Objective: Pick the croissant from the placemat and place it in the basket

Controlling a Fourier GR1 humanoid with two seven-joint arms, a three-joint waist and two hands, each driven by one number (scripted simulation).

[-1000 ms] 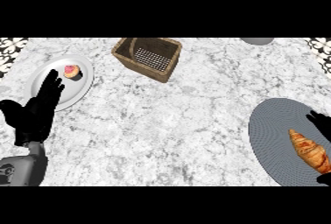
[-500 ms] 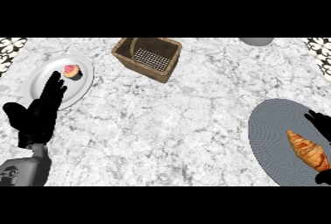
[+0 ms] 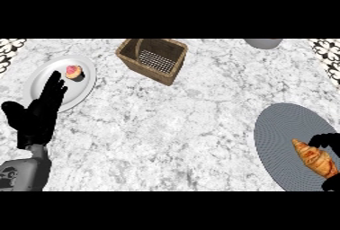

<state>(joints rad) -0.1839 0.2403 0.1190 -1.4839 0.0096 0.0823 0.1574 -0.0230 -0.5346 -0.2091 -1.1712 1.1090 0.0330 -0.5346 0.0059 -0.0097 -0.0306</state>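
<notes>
Counter (image 3: pixel 192 126): grey-white marbled top carrying every item listed.

Placemat (image 3: pixel 282 143): grey, oval, at the counter's right edge toward the near corner, its right side cut off by the view.

Croissant (image 3: pixel 315 157): golden brown, lying on the right half of the placemat, long axis slanting from upper left to lower right.

Right hand (image 3: pixel 327 140): black, only partly in view at the counter's right edge. Fingers curve over the croissant's upper end, and a second dark part shows just below its lower end. They appear to bracket the pastry, but whether they actually touch or pinch it cannot be told from here.

Basket (image 3: pixel 153 57): brown wicker, rectangular, open top showing a pale mesh bottom, near the counter's far edge left of centre, well apart from the placemat.

Plate (image 3: pixel 50 78): white, round, near the far left corner.

Cupcake (image 3: pixel 73 71): pink-topped, on the plate's far part.

Left hand (image 3: pixel 36 114): black, at the counter's left edge on a grey forearm, fingers straight and pressed together, thumb held out to the side, fingertips overlapping the plate's near part.

Bowl (image 3: pixel 263 42): grey, partly in view at the far edge, right of the basket.
</notes>
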